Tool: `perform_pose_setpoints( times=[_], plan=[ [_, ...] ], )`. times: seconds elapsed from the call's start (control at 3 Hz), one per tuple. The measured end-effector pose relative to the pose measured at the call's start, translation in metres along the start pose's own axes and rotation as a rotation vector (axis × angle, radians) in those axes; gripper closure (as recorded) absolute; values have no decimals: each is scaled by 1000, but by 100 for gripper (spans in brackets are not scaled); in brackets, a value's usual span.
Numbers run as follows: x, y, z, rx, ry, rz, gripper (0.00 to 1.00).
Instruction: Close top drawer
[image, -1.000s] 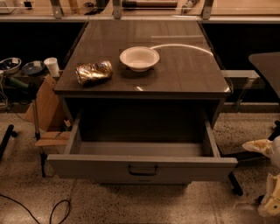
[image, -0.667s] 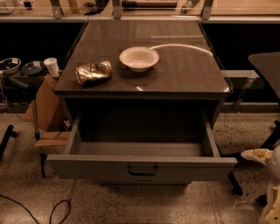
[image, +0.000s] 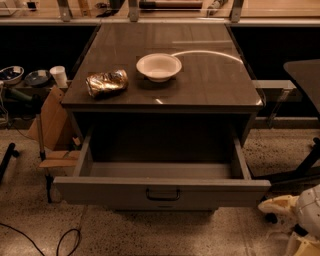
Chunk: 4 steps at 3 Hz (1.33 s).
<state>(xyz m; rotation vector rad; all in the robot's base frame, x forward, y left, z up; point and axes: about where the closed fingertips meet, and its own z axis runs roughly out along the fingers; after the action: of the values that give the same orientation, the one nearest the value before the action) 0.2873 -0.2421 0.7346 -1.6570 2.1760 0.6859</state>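
1. The gripper (image: 295, 222) is sinking lower at bottom right, just beside the front's right corner. It is mostly open; I cannot tell whether it is starting to close.
2. The top drawer (image: 160, 192) is sitting pulled fully out beneath the surface (image: 210, 85), unmoved.
3. I am judging the closing push as not yet begun.

The gripper (image: 295, 220), off the front right corner of the bench (image: 210, 85), is cut off by the picture's right and bottom edges. The front of the top drawer (image: 210, 192) hides the forward strip of its floor and the bench body below. Print on the crumpled bag (image: 106, 82), near the left edge, is illegible.
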Motion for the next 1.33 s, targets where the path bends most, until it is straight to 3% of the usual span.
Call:
perform_pose_setpoints(
  times=[0.33, 0.67, 1.0, 1.33],
  plan=[
    [-15, 8, 17, -8, -10, -7, 48],
    [-30, -9, 38, -21, -24, 23, 79],
    [-32, -24, 52, -37, -44, 65, 100],
    [-21, -44, 69, -54, -75, 159, 100]
  ],
)
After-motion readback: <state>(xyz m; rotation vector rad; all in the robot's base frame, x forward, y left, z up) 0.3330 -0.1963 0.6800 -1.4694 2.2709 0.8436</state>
